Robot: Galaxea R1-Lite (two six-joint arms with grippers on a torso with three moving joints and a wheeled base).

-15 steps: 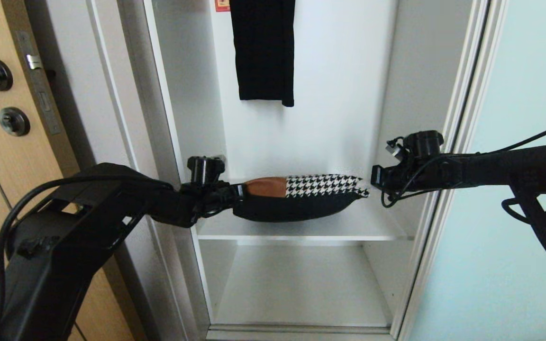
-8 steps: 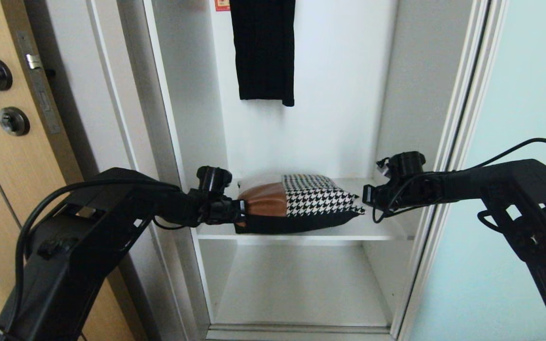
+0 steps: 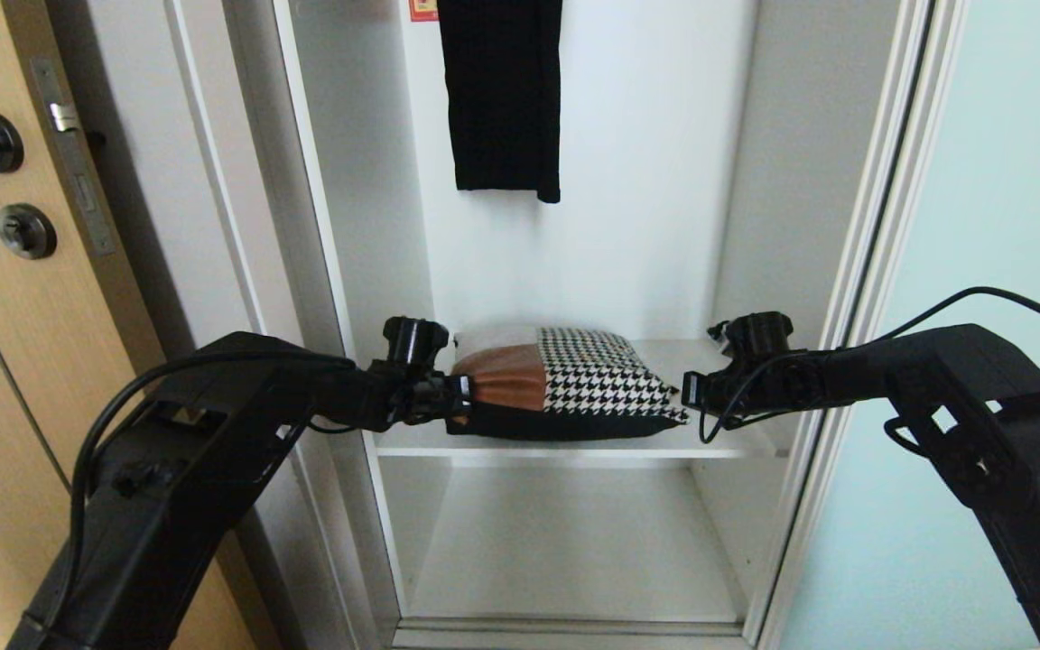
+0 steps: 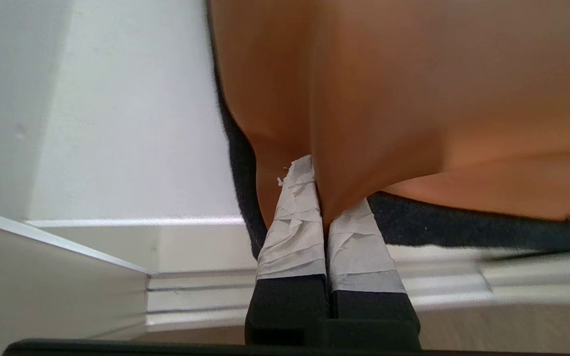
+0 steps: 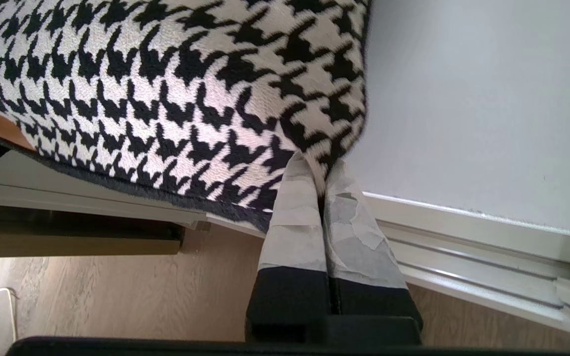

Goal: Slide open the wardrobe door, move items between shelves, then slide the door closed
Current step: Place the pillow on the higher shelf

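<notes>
While the cushion bag (image 3: 565,388) lies on the shelf (image 3: 574,442), the left hand (image 3: 464,397) pinches its tan end and the right hand (image 3: 688,393) clamps its houndstooth corner.

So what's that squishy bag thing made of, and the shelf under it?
The bag looks like three stuffs: smooth tan-brown leather or fake leather with a soft sheen, woven black-and-white houndstooth cloth whose threads show, and a fuzzy black underside, maybe felt. It sags like something padded. The left gripper and right gripper pinch its ends. The shelf looks like smooth white-coated board, probably wood-based; its flat, even edge suggests that.
</notes>
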